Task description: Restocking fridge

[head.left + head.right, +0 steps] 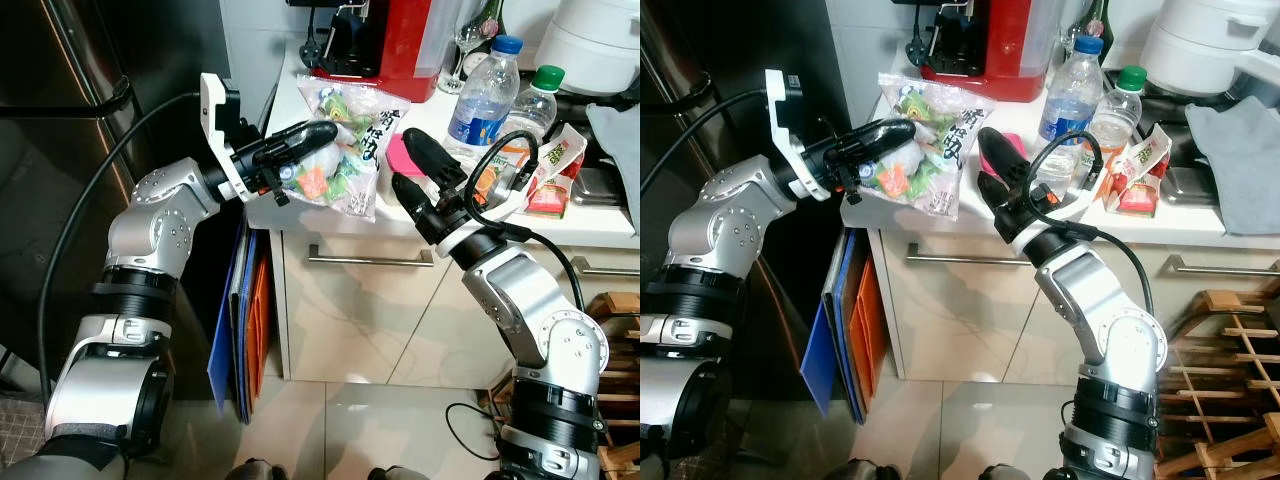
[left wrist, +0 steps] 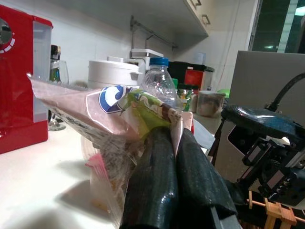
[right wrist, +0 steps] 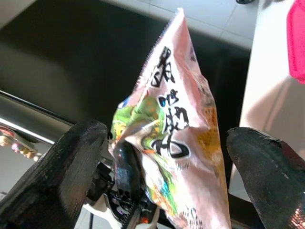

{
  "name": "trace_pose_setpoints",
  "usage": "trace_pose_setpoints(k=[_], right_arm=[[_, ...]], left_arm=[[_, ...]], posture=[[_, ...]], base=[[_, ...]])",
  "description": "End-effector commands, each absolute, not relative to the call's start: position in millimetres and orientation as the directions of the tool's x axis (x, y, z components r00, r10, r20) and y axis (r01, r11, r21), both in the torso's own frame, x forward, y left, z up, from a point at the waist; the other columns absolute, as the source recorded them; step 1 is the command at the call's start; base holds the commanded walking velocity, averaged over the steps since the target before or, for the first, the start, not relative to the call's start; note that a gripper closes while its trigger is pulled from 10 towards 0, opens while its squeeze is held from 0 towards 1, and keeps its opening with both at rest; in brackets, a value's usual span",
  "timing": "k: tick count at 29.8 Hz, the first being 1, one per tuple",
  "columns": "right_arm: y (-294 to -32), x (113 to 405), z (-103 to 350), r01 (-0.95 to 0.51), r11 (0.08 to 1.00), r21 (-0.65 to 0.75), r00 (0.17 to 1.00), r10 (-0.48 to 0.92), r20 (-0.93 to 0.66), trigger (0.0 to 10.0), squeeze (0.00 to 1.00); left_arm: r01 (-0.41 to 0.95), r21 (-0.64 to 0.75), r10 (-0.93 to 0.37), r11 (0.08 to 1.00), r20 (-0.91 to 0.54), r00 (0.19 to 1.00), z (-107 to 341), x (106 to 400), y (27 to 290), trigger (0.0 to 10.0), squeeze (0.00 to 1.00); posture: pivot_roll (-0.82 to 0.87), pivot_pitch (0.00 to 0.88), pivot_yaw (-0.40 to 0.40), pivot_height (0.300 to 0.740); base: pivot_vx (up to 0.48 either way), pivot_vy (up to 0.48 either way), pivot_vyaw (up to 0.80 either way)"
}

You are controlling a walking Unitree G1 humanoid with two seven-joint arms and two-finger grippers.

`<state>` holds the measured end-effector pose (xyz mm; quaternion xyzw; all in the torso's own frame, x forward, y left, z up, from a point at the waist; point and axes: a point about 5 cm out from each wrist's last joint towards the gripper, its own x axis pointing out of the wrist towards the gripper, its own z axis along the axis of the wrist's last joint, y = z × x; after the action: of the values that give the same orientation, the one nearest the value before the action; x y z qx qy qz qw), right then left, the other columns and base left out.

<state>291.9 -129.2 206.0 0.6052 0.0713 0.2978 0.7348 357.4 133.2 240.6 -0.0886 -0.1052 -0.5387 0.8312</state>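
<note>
Left eye view, progress: early, I judge; the bag (image 1: 345, 150) is lifted at the counter (image 1: 420, 205) edge, centre frame, nothing in the fridge (image 1: 90, 90) at upper left; bottles (image 1: 483, 95) and a carton (image 1: 548, 170) wait at upper right.
Left eye view, left arm: elbow bent, forearm reaching rightward; left gripper (image 1: 300, 145) is clamped on the bag's side.
Right eye view, right arm: raised from lower right, right gripper (image 1: 992, 165) just beside the bag, jaws spread, holding nothing.
Left wrist view: fingers (image 2: 162, 191) pressed together on the bag's crimped edge, lower centre.
Right wrist view: both fingertips (image 3: 76, 157) wide apart, bag hanging between them at centre, untouched.
</note>
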Motion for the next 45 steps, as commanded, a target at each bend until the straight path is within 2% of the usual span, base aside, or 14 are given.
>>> trace_pose_setpoints(k=[1, 6, 15, 22, 25, 29, 30, 31, 32, 40, 45], right_arm=[[-125.1, 288.5, 205.3, -0.347, 0.102, 0.932, 0.796, 0.557, 0.236, 10.0, 0.00], [-120.4, 294.3, 197.9, -0.326, 0.136, 0.935, 0.780, 0.598, 0.185, 10.0, 0.00], [-108.9, 301.4, 202.9, -0.341, 0.116, 0.933, 0.755, 0.625, 0.199, 10.0, 0.00], [-110.5, 308.2, 199.5, -0.342, 0.160, 0.926, 0.774, 0.607, 0.181, 10.0, 0.00], [-119.2, 315.2, 198.3, -0.350, 0.239, 0.906, 0.809, 0.564, 0.163, 10.0, 0.00], [-124.8, 319.6, 198.0, -0.347, 0.258, 0.902, 0.825, 0.542, 0.162, 10.0, 0.00], [-125.7, 321.1, 198.1, -0.350, 0.262, 0.899, 0.825, 0.540, 0.165, 6.4, 0.00], [-125.7, 321.1, 198.1, -0.350, 0.262, 0.899, 0.825, 0.540, 0.165, 6.4, 0.00], [-126.3, 322.8, 198.0, -0.350, 0.262, 0.899, 0.828, 0.536, 0.166, 0.0, 0.00], [-125.3, 324.2, 198.5, -0.375, 0.247, 0.893, 0.819, 0.539, 0.194, 0.0, 0.00], [-120.7, 319.7, 201.1, -0.411, 0.201, 0.889, 0.788, 0.569, 0.236, 0.0, 0.00]], left_arm=[[0.917, 0.003, -0.870, 0.398, 0.318, 0.377, 254.9, 358.9, 133.3, 0.0, 0.00], [0.934, -0.001, -0.880, 0.358, 0.335, 0.337, 253.7, 356.9, 123.9, 0.0, 0.00], [0.957, -0.023, -0.900, 0.289, 0.336, 0.279, 246.3, 347.2, 112.1, 0.0, 0.00], [0.972, -0.041, -0.916, 0.233, 0.327, 0.234, 241.1, 339.5, 106.6, 0.0, 0.00], [0.976, -0.048, -0.920, 0.214, 0.327, 0.218, 239.6, 335.0, 105.6, 0.0, 0.00], [0.977, -0.055, -0.920, 0.208, 0.328, 0.214, 238.7, 333.2, 107.3, 0.0, 0.00], [0.977, -0.057, -0.921, 0.203, 0.328, 0.211, 238.4, 332.1, 107.2, 0.0, 0.00], [0.977, -0.057, -0.921, 0.203, 0.328, 0.211, 238.4, 332.1, 107.2, 0.0, 0.00], [0.979, -0.060, -0.922, 0.196, 0.329, 0.205, 238.3, 331.2, 106.4, 0.0, 0.00], [0.983, -0.074, -0.921, 0.170, 0.342, 0.185, 239.5, 327.3, 104.6, 0.0, 0.00], [0.983, -0.090, -0.916, 0.161, 0.356, 0.183, 240.0, 326.4, 105.0, 0.0, 0.00]], posture=[[-0.13, 0.000, -0.017, 0.740], [-0.13, 0.000, -0.026, 0.740], [-0.11, 0.000, -0.032, 0.740], [-0.11, 0.000, -0.032, 0.740], [-0.11, 0.000, -0.036, 0.740], [-0.11, 0.000, -0.037, 0.740], [-0.10, 0.000, -0.038, 0.740], [-0.10, 0.000, -0.038, 0.740], [-0.10, 0.000, -0.038, 0.740], [-0.10, 0.000, -0.035, 0.740], [-0.10, 0.000, -0.037, 0.740]], base=[[0.000, 0.000, 0.00], [0.000, 0.000, 0.00], [0.000, 0.000, 0.00], [0.000, 0.000, 0.00], [0.000, 0.000, 0.00], [0.000, 0.000, 0.00], [0.000, 0.000, 0.00], [0.000, 0.000, 0.00], [0.000, 0.000, 0.00], [0.000, 0.000, 0.00], [0.000, 0.000, 0.00]])
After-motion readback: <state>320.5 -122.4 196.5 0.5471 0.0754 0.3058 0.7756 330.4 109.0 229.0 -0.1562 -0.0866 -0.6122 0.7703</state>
